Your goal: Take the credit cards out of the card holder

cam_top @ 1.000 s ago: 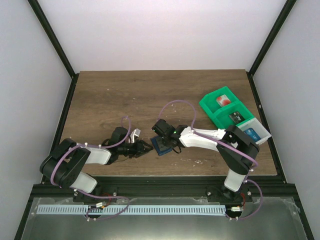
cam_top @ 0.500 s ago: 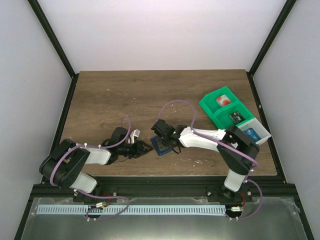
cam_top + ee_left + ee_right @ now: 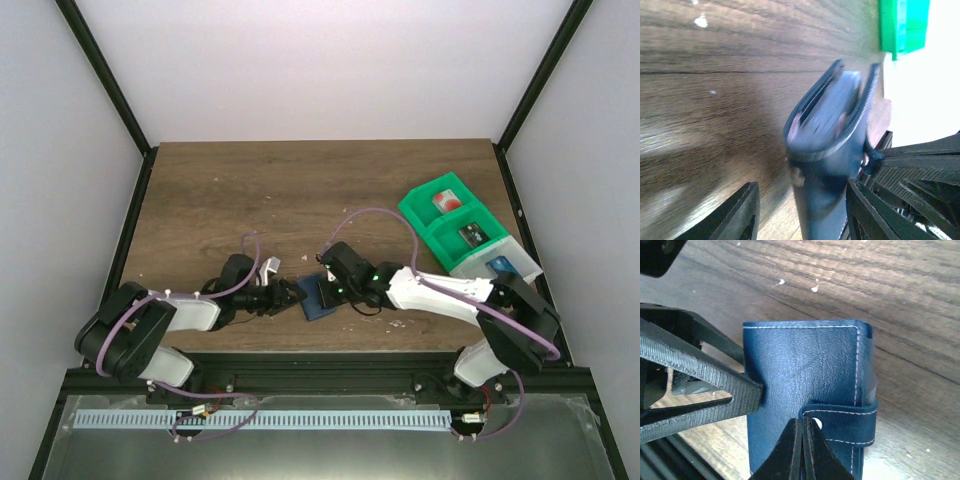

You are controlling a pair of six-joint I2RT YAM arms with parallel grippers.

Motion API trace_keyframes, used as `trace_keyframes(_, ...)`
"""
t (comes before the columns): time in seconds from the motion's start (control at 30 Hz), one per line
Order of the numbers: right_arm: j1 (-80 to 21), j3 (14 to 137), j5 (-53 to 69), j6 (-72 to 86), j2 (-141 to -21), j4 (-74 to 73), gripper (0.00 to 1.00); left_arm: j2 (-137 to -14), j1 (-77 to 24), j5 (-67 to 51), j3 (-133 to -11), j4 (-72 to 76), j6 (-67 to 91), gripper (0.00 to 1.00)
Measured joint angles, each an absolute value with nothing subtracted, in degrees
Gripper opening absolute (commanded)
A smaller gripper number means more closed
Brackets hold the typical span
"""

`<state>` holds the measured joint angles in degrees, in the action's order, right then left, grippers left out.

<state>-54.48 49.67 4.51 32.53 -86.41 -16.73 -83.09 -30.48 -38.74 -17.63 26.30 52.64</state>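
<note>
Your right end effector [image 3: 802, 426] is clamped on the strap [image 3: 842, 421] of the card holder [image 3: 800, 370]. Your left end effector [image 3: 802, 192] stands apart, astride the holder, whose long axis runs twelve to six.

1 card holder [image 3: 805, 370], 3 bins [image 3: 415, 213], 3 credit cards [image 3: 445, 204]

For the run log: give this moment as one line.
wallet between grippers | left gripper open astride it | right gripper shut, tips at strap | red card in green bin
</note>
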Motion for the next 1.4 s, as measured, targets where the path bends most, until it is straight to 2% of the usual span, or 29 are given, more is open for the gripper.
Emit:
trace_keyframes(0.13, -54.5, 48.5, 6.7, 34.1, -85.0, -15.4, 0.0, -81.9, -30.6, -39.7, -17.3, 28.3, 52.9, 0.51)
trace_keyframes(0.2, -54.5, 48.1, 7.5, 34.7, -84.5, -14.0, 0.01, -81.7, -30.8, -40.4, -17.1, 29.8, 53.5, 0.48)
trace_keyframes(0.27, -54.5, 47.0, 8.3, 35.6, -83.5, -12.5, 0.01, -81.7, -30.9, -41.0, -16.5, 31.7, 54.3, 0.37)
trace_keyframes(0.4, -54.5, 44.8, 9.2, 36.9, -81.8, -11.1, 0.0, -81.7, -31.2, -42.1, -15.1, 34.9, 56.4, 0.01)
trace_keyframes(0.7, -54.4, 42.6, 7.4, 37.3, -77.9, -11.3, 0.01, -80.5, -31.6, -43.2, -14.8, 36.2, 57.3, 0.0)
trace_keyframes(1.0, -52.8, 39.9, 3.6, 36.8, -73.9, -14.2, 0.01, -78.0, -31.9, -42.6, -15.2, 29.7, 54.3, 0.0)
trace_keyframes(1.03, -52.7, 39.6, 3.3, 36.7, -73.6, -14.2, 0.0, -78.1, -32.0, -42.6, -15.4, 29.3, 54.0, 0.02)
trace_keyframes(1.1, -52.6, 39.1, 3.1, 36.5, -73.1, -14.5, 0.01, -78.8, -32.1, -42.8, -16.5, 28.2, 53.0, 0.17)
trace_keyframes(1.23, -52.6, 37.6, 3.5, 36.5, -72.8, -13.5, 0.01, -80.4, -32.3, -42.5, -17.7, 26.8, 51.6, 0.35)
trace_keyframes(1.4, -52.6, 35.7, 4.8, 36.9, -72.7, -12.7, 0.0, -80.6, -32.3, -40.9, -18.6, 23.1, 49.9, 0.52)
